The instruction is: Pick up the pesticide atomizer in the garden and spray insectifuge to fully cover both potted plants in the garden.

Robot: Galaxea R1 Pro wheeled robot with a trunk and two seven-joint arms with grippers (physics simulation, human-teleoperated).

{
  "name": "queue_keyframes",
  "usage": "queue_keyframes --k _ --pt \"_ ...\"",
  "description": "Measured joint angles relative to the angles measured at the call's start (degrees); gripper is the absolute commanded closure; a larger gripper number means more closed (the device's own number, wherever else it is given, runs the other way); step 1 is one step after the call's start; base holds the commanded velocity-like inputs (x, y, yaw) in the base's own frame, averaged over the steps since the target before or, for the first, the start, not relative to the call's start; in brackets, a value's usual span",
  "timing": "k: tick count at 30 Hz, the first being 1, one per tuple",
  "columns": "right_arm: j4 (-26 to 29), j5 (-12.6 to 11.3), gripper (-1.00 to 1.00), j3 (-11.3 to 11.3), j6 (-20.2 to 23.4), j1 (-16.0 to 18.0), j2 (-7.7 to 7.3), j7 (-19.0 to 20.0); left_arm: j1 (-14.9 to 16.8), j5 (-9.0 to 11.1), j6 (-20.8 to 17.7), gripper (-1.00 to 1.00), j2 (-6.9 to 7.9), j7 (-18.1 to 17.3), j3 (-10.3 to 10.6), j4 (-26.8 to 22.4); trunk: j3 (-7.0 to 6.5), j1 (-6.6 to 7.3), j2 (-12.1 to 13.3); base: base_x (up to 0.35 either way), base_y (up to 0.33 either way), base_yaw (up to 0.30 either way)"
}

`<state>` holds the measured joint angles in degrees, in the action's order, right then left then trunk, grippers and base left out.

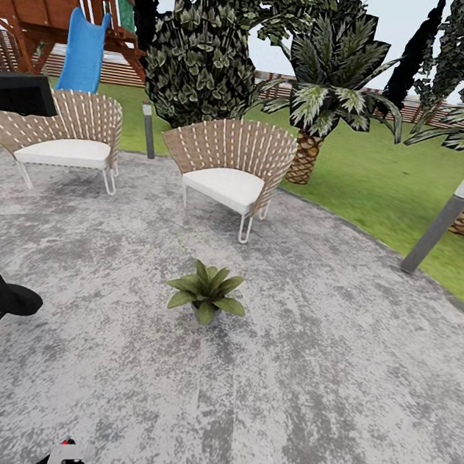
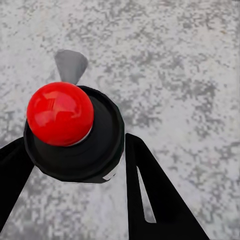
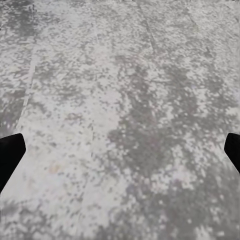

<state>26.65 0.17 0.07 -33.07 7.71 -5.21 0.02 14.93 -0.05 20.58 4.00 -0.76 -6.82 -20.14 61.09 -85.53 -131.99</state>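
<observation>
Grey mottled stone patio (image 1: 326,395) before green lawn in head view, with one potted plant (image 1: 206,293) near its middle, in front of two wicker chairs (image 1: 231,165). In left wrist view, left gripper (image 2: 75,145) clamped on atomizer (image 2: 75,135), black and round with red knob. In right wrist view, right gripper (image 3: 120,150) spread wide above the same stone.

Mottled grey stone patio (image 1: 312,393); two wicker chairs (image 1: 230,172) at 12 and 10 o'clock; lawn (image 1: 374,179), palms (image 1: 327,90), fence beyond.
</observation>
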Motion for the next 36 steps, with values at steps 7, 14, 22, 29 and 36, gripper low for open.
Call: queue_keyframes --k 7,14,22,29,36 --pt "2.94 0.08 -1.0 0.01 0.16 -0.07 -0.28 0.13 0.63 -1.84 -0.12 1.0 1.48 -0.81 0.09 -0.43 0.0 0.0 0.0 0.0 0.0 0.0" --pt "6.77 7.6 -1.0 0.06 0.37 1.79 -0.55 0.35 1.78 -9.6 -1.12 1.0 2.53 -10.35 0.3 -6.07 -0.01 0.0 0.0 0.0 0.0 0.0" --pt "7.7 26.4 -1.0 0.74 10.76 11.06 1.17 12.16 5.8 -26.52 -7.91 1.0 2.79 -29.06 0.17 -8.2 -0.01 0.0 0.0 0.0 0.0 0.0" --pt "7.7 29.06 -1.0 0.98 18.08 19.37 1.59 32.29 11.48 -36.41 -13.25 1.0 2.54 -41.13 0.13 -8.18 -0.01 0.0 0.0 0.0 0.0 0.0" --pt "7.59 30.76 -1.0 1.06 18.87 21.88 3.46 37.3 14.85 -40.01 -15.36 1.0 2.02 -44.9 0.17 -8.15 0.0 0.0 0.0 0.0 0.0 0.0"
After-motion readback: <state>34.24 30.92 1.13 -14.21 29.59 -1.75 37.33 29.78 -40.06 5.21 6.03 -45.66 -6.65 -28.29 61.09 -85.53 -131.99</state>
